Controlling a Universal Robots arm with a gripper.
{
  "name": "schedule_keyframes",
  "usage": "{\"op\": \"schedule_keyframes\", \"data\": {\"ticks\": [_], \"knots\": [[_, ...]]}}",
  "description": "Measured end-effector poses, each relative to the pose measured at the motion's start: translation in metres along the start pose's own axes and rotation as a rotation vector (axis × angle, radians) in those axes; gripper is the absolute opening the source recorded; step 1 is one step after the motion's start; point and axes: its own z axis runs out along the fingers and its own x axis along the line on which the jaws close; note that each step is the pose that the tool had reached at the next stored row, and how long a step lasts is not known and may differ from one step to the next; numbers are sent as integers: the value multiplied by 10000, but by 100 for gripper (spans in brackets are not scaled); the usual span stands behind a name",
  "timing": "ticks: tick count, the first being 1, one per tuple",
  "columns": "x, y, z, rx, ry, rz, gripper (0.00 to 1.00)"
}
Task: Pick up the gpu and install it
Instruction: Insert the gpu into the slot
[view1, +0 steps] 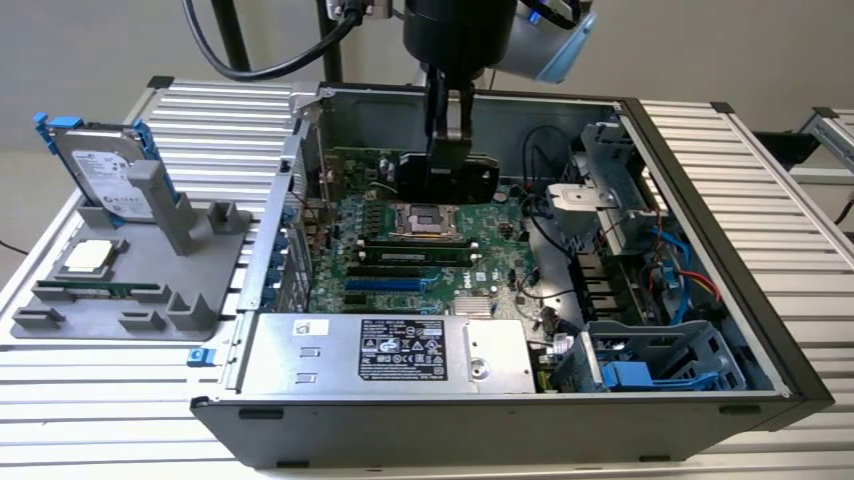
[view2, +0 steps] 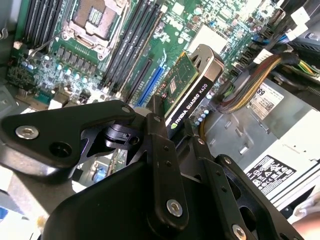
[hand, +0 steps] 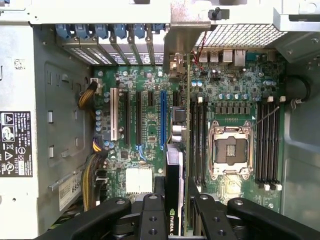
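My gripper (view1: 449, 150) hangs inside the open computer case (view1: 747, 250), shut on the gpu (view1: 449, 178), which looks like a dark block above the green motherboard (view1: 400, 265). In the second wrist view the gpu (view2: 187, 87) is a green card with a black shroud, clamped between the black fingers (view2: 156, 125) of the gripper (view2: 175, 129). In the first wrist view the gpu (hand: 175, 170) appears edge-on, with its silver bracket (hand: 182, 25) toward the case's slot openings. There the gripper (hand: 175, 202) holds it beside the long blue slot (hand: 163, 120) and the memory slots (hand: 197, 135).
A grey fixture (view1: 120, 290) at the exterior view's left carries a silver hard drive with blue tabs (view1: 100, 170). Inside the case are the power supply (view1: 387, 350), the CPU socket (hand: 231, 150), cable bundles (view1: 667, 270) and a blue drive cage (view1: 654, 365).
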Motion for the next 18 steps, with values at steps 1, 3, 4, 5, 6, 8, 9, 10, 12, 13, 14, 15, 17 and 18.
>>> {"op": "schedule_keyframes", "data": {"ticks": [1,3,4,5,6,8,9,10,12,13,14,15,17,18], "knots": [[0,0,8,-1,0,9,0],[0,0,26,0,-1,26,0],[0,0,34,-1,1,35,0],[0,0,50,-2,3,49,0],[0,0,57,-3,5,51,0],[0,-1,68,-2,11,54,0],[0,-1,73,-2,12,54,0],[0,-1,76,-1,13,55,0],[0,0,79,-2,14,56,0],[0,0,80,-2,15,55,0],[0,0,80,-2,14,56,0],[0,0,80,-2,14,56,0],[1,0,80,-2,15,55,0],[0,0,81,-2,14,55,0]]}}
